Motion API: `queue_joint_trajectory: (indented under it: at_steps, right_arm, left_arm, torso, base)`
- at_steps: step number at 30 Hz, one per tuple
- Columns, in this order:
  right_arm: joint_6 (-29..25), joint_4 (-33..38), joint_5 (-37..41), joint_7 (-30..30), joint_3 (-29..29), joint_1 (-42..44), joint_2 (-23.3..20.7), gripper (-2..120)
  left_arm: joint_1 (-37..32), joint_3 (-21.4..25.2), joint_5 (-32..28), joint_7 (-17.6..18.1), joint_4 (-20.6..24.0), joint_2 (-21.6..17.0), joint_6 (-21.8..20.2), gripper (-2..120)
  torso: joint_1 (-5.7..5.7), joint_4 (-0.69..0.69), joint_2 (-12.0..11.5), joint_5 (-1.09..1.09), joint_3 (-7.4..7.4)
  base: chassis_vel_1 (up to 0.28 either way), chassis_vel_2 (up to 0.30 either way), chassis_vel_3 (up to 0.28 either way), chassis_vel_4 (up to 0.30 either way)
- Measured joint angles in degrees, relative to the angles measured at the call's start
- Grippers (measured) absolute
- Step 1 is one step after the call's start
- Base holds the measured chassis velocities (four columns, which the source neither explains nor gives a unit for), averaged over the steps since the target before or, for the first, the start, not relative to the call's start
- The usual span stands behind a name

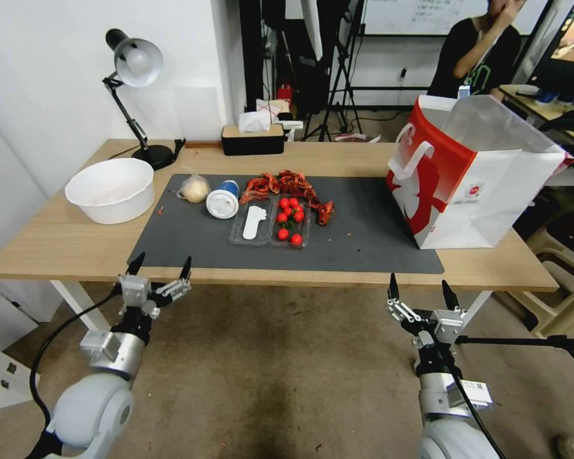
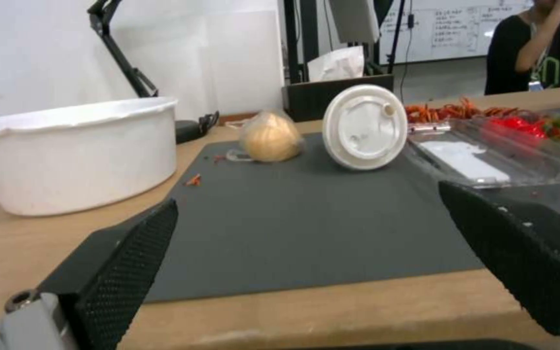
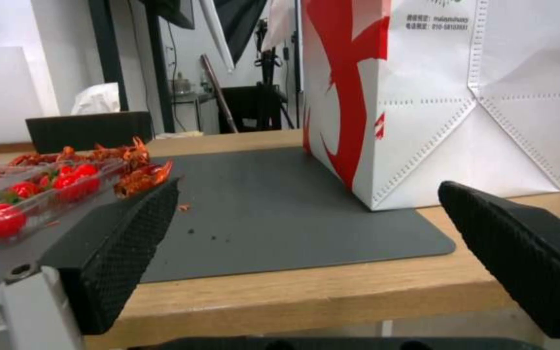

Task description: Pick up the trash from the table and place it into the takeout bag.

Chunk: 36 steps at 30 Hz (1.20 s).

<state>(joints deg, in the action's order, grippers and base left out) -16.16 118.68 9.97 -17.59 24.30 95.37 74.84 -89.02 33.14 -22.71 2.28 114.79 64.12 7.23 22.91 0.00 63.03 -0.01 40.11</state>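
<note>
On the table (image 1: 57,245), a dark grey mat (image 1: 370,242) carries the trash. A small clear bag with a yellowish lump (image 1: 194,189) (image 2: 270,137) lies beside a blue-white cup (image 1: 223,199) (image 2: 365,127), which is tipped on its side with its white lid facing me. Red crayfish shells (image 1: 287,183) (image 3: 139,176) are piled behind a clear tray of cherry tomatoes (image 1: 271,224). The takeout bag (image 1: 472,172) (image 3: 448,97) stands open at the right end. My left gripper (image 1: 163,260) (image 2: 307,197) and right gripper (image 1: 419,282) (image 3: 309,184) are open and empty, just before the table's front edge.
A large white bowl (image 1: 111,189) (image 2: 73,150) sits at the table's left end. At the back stand a desk lamp (image 1: 134,64) and a black tissue box (image 1: 253,139). A beige stool (image 1: 564,268) is beyond the right end. A person sits far behind the bag.
</note>
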Motion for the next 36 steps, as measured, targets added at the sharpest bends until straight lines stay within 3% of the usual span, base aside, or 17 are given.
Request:
queue_joint_trajectory:
  at_steps: [15, 28, 36]
  right_arm:
    - [0.06, -0.82, -0.13, -0.11, -0.25, -0.35, 0.13, 100]
    - [0.22, -1.32, -0.12, -0.17, -0.14, -0.73, 0.03, 100]
    - [0.43, -1.43, -0.12, -0.18, -0.04, -0.87, 0.63, 100]
  left_arm:
    - [-2.02, 0.55, 0.78, -0.12, -1.78, 1.19, 2.70, 100]
    - [6.53, -5.71, -0.36, 0.61, -2.29, -1.16, -1.65, 100]
    - [15.95, -11.18, -4.23, 2.16, -5.18, -3.11, -5.39, 100]
  torso:
    - [0.01, 0.00, 0.00, 0.00, 0.00]
    - [0.01, 0.00, 0.00, 0.02, 0.00]
    - [0.01, 0.00, -0.01, 0.01, 0.00]
  base:
    - [0.000, 0.000, 0.000, 0.000]
    - [0.000, 0.000, 0.000, 0.000]
    - [0.000, 0.000, 0.000, 0.000]
